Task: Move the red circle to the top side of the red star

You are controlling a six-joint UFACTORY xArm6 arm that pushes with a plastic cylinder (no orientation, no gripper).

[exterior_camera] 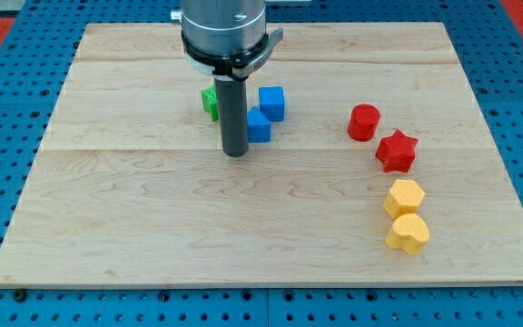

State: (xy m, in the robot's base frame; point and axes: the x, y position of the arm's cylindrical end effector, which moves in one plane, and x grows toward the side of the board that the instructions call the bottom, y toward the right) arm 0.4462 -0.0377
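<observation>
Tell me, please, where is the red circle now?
The red circle sits on the view's right part of the board, just up and left of the red star, far right of my tip.

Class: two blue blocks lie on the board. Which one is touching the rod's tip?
The lower blue block, right beside my tip. The other blue block sits higher and further right, clear of the rod.

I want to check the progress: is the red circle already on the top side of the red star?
Not quite. The red circle sits up and to the view's left of the red star, close beside it, not straight above.
</observation>
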